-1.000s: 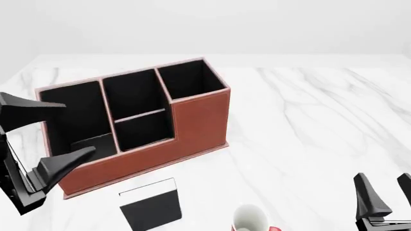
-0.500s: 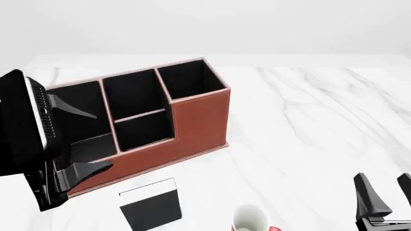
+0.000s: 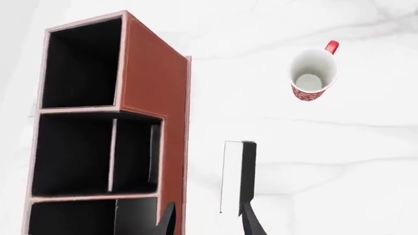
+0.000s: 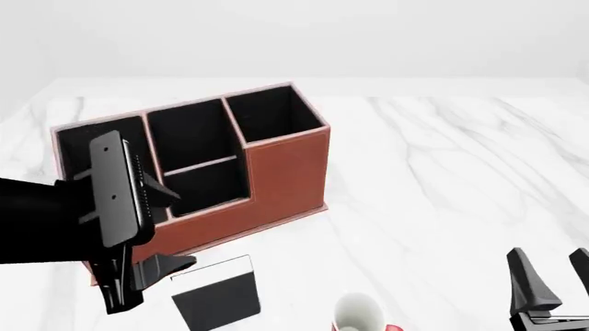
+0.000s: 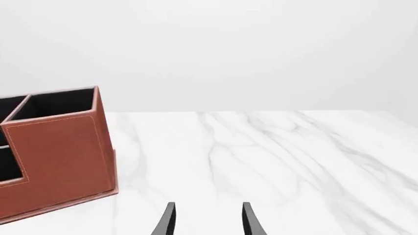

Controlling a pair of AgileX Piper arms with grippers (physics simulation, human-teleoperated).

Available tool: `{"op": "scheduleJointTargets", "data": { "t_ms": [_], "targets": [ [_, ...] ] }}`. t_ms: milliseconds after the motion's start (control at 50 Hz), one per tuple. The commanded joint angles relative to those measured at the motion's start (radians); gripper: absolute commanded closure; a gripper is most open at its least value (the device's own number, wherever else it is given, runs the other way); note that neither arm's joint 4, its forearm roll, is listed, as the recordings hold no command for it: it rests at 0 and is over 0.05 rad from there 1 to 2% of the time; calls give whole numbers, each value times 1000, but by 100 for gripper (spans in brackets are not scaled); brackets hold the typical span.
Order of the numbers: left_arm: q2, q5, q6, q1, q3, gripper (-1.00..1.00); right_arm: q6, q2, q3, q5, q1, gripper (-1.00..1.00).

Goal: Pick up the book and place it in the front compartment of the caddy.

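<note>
While the book stands upright just in front of the caddy, the left gripper, fingers parted and empty, probably sits above its near edge; centre over it before descending.

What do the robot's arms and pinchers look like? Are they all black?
Mostly black, yes. The left gripper has a boxy black body with a glossy pale sheen on one face and a ribbed edge. The right gripper ends in two thin, pointed black jaws shaped like fins. No cables or markings show.
</note>
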Motion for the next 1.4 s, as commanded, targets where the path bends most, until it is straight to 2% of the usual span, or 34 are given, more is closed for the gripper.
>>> {"op": "scheduleJointTargets", "data": {
  "t_ms": [20,140,220,640,1400],
  "targets": [
    [35,-29,-32,-21,41,-100,-3,-2,1,0,0,-100],
    [38,-56,-52,-28,60,-100,-3,-1,1,0,0,-100],
    [38,-72,-70,-40,106,-100,-3,-2,1,0,0,-100],
    [42,-85,-79,-32,135,-100,-3,-2,1,0,0,-100],
    [79,-155,-144,-85,190,-100,-2,-2,1,0,0,-100]
  ]
}}
